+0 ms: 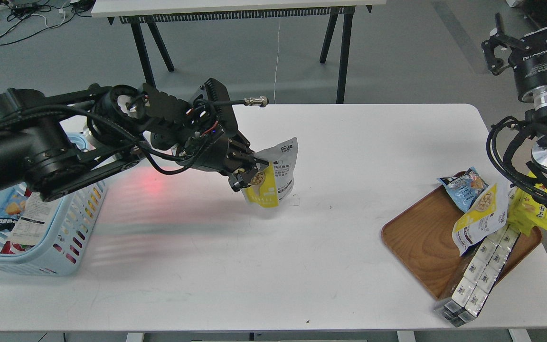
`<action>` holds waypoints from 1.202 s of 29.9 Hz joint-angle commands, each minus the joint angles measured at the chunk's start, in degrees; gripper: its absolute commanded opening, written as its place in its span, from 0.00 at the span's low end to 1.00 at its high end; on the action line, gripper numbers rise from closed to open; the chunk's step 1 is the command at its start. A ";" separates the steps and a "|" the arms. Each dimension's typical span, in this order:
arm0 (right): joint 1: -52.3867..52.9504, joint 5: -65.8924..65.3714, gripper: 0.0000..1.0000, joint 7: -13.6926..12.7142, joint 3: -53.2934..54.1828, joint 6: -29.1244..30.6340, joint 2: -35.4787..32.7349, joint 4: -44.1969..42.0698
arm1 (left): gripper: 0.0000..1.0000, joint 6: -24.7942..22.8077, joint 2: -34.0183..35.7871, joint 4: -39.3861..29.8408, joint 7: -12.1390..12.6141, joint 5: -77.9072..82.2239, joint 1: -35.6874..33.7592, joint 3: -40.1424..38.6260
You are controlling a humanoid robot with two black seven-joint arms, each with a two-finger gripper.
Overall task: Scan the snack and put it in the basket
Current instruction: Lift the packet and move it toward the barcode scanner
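The snack (277, 176), a white and yellow foil pouch with a bean picture and black print, hangs tilted just above the middle of the white table (273, 266). My left gripper (247, 172) is shut on the pouch's left edge and holds it in the air. The light blue basket (60, 266) with slotted sides stands at the table's left edge, under my left arm, with several packets inside. My right gripper (523, 38) is raised at the far right, away from the table; its fingers are partly out of view.
A brown wooden tray (420, 237) at the right front holds a pale blue packet (463, 187), a second white-yellow pouch (482, 213), bright yellow packs (532, 211) and a long silver multipack (480, 275). A red glow (143, 183) lies on the table beside the basket.
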 commanded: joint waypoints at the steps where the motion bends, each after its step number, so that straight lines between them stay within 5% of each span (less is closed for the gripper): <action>1: -0.01 0.01 0.99 0.00 -0.01 0.00 0.00 0.00 | 0.00 0.00 4.20 -0.64 -0.48 0.00 0.09 -0.62; 15: -0.01 -0.08 0.99 0.00 0.26 0.00 0.00 0.09 | 0.00 0.00 13.09 0.41 -0.48 0.00 1.23 -0.09; 36: -0.01 -0.08 0.99 0.00 0.26 0.00 -0.44 0.08 | 0.00 0.00 13.70 7.71 -0.48 0.00 4.05 -0.26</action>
